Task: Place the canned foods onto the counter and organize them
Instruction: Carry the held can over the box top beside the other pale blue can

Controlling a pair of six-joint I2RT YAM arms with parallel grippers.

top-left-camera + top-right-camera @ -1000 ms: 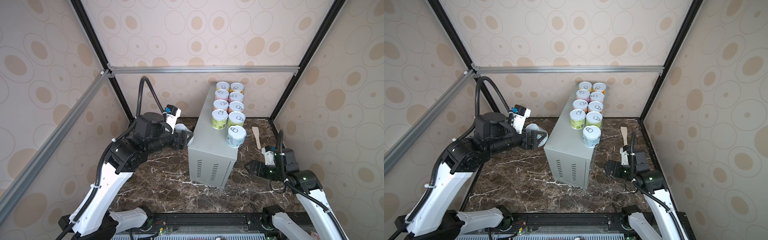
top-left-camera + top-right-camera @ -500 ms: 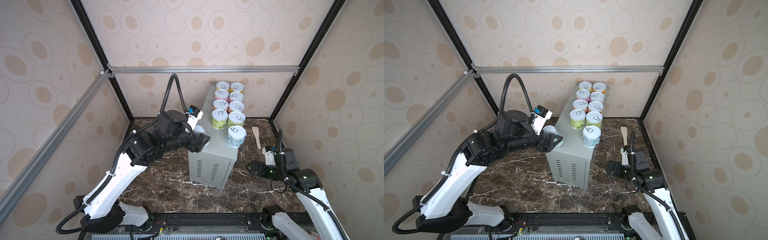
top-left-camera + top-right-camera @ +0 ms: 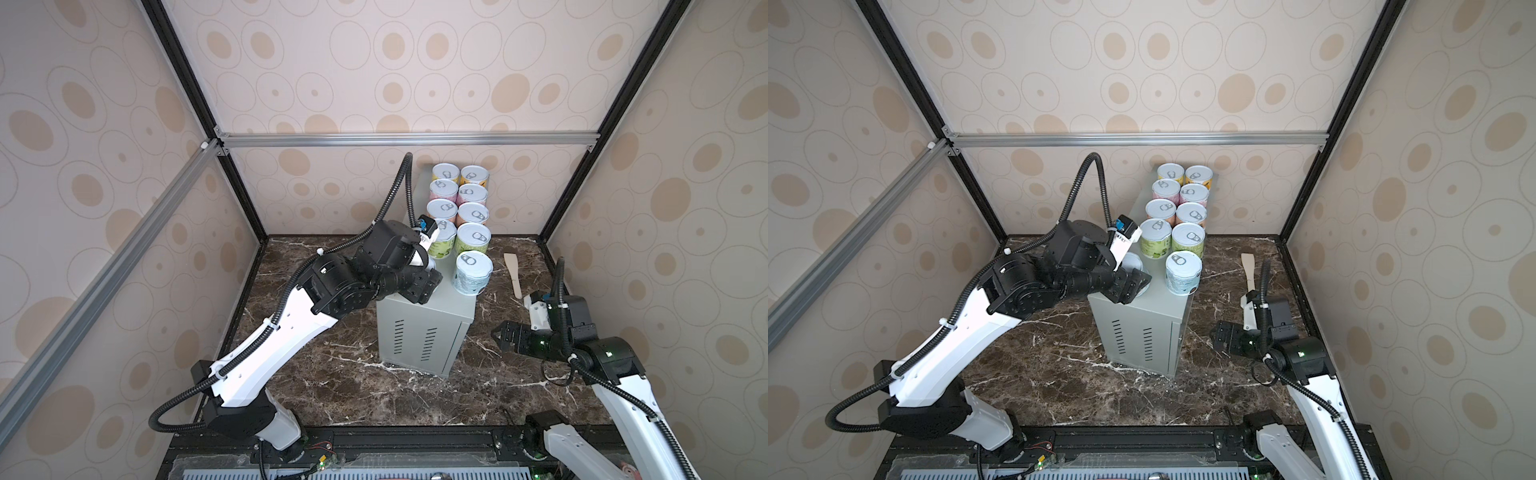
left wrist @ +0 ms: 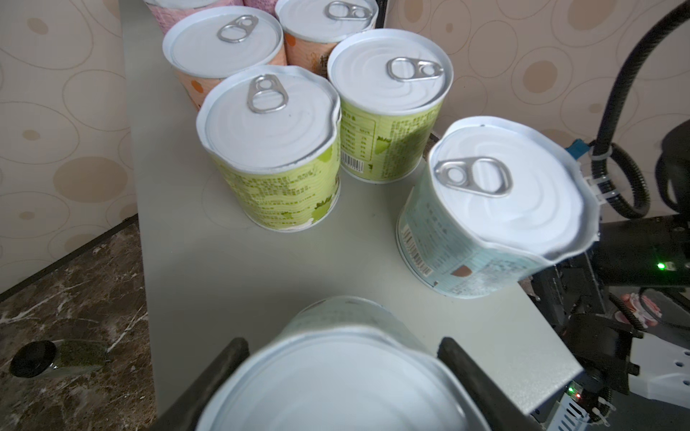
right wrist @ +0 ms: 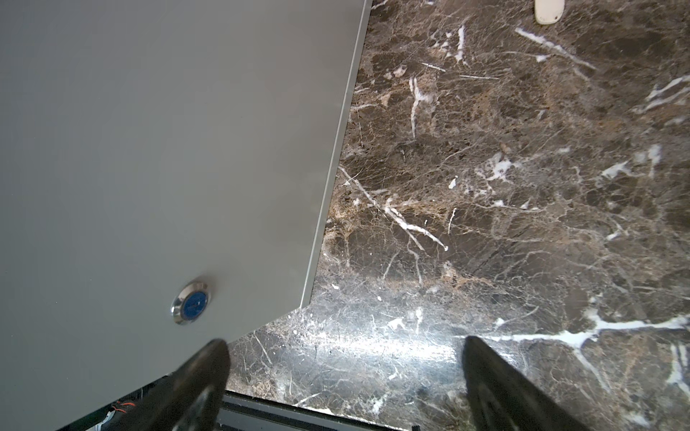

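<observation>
In both top views the counter [image 3: 415, 340] is seen mid-scene on the marble surface [image 3: 332, 374]. Nine of the canned foods [image 3: 471, 214] are stood on its top: four pairs running to the far end, and a white-blue tin [image 3: 473, 274] alone, close to the right edge. The left gripper [image 3: 1133, 284] is reached over the near-left part of the top and is clamped on a tenth tin [image 3: 1133, 264]; whether that tin is set down cannot be told. The right gripper [image 3: 500, 337] is held low to the right of the counter, jaws spread, nothing in them. A wooden spatula [image 3: 513, 276] is lying far right. In the left wrist view the tenth tin is gripped across its side wall between both fingers [image 4: 224, 358], lid up, with bare top ahead of it beside the white-blue tin. Lid rims on a green tin [image 4: 269, 123] and the white-blue one are seen crumpled, so the rims are judged thin and easily dented. Bodies are judged stiff, labels smooth and possibly slippery, weight probably light. A hold on the wall below the rim is advised, squeeze kept gentle. A glass jar [image 4: 56, 358] is lying on the marble surface. In the right wrist view the counter's side, the marble surface and the spread fingers [image 5: 209, 377] are shown.
</observation>
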